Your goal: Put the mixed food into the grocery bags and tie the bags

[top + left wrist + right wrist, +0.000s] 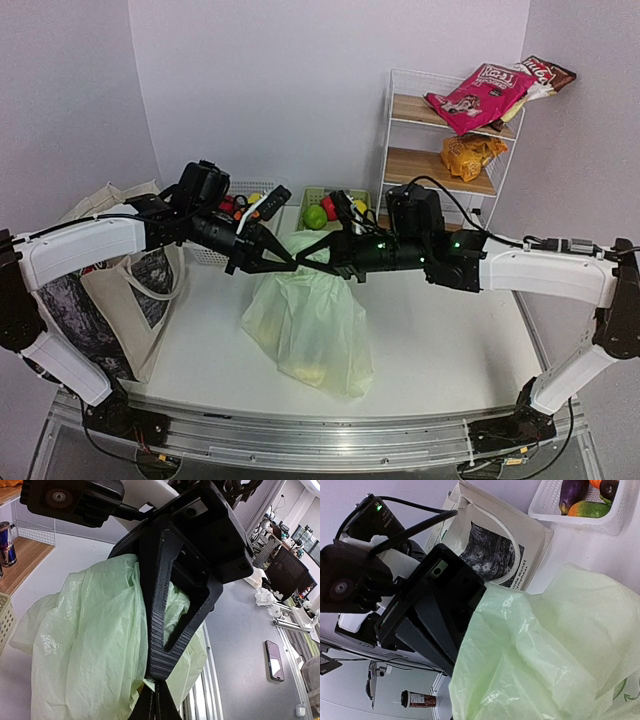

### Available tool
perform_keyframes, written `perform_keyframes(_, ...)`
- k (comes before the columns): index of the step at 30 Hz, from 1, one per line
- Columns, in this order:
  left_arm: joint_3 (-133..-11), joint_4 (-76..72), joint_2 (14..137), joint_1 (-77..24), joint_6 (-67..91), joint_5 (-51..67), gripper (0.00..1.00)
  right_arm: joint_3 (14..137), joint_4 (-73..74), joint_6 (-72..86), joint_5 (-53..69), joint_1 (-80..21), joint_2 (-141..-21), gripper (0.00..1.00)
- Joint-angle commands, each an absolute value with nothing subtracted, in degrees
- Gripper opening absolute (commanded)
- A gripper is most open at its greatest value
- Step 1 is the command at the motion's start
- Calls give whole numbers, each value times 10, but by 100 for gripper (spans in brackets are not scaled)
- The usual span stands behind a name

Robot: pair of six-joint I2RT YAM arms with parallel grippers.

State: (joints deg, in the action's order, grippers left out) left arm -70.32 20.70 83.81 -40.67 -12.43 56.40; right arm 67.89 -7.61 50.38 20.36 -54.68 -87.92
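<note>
Overhead, the left gripper (283, 263) and right gripper (325, 262) meet tip to tip, both pinched shut on the gathered top of the plastic bag (310, 335) mid-table. Only the left wrist view catches a drink can (6, 545) on a wooden shelf (25, 562) — the right shows the canvas tote (492, 550) print close up

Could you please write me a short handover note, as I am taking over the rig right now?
Left hand: shut, apparently pinching the top of the plastic bag.
Right hand: shut on the same bag top, facing the other.
Things: the plastic bag sits mid-table, its top pulled up, with something yellowish showing through. The canvas tote stands at the left edge. The snack packets and drink can are on the shelf.
Done: some food seems bagged; no knot is visible.
Left: tie this bag, load the remaining food, tie the tote.
</note>
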Motion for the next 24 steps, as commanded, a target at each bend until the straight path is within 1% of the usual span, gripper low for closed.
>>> perform_keyframes(1,-706,152,826,-411,-124,593,0,706,-102,498,218,-554,-874,0)
perform_keyframes(6,-699,147,820,-410,-120,594,0,701,-104,488,225,-554,-874,0)
perform_keyframes(8,-689,137,815,-400,-108,619,0,697,-109,453,253,-554,-868,0)
perform_keyframes(12,-688,120,831,-378,-74,700,27,684,-116,346,323,-554,-854,0)
perform_keyframes(13,-691,123,837,-378,-74,715,32,681,-116,320,335,-554,-852,0)
perform_keyframes(15,-691,123,842,-379,-67,734,36,678,-116,280,346,-554,-850,0)
perform_keyframes(17,-692,131,845,-379,-70,740,37,678,-116,251,350,-554,-851,0)
perform_keyframes(21,-698,165,844,-380,-98,764,30,681,-116,226,353,-554,-858,0)
perform_keyframes(24,-701,200,844,-386,-132,769,28,689,-118,221,356,-553,-866,0)
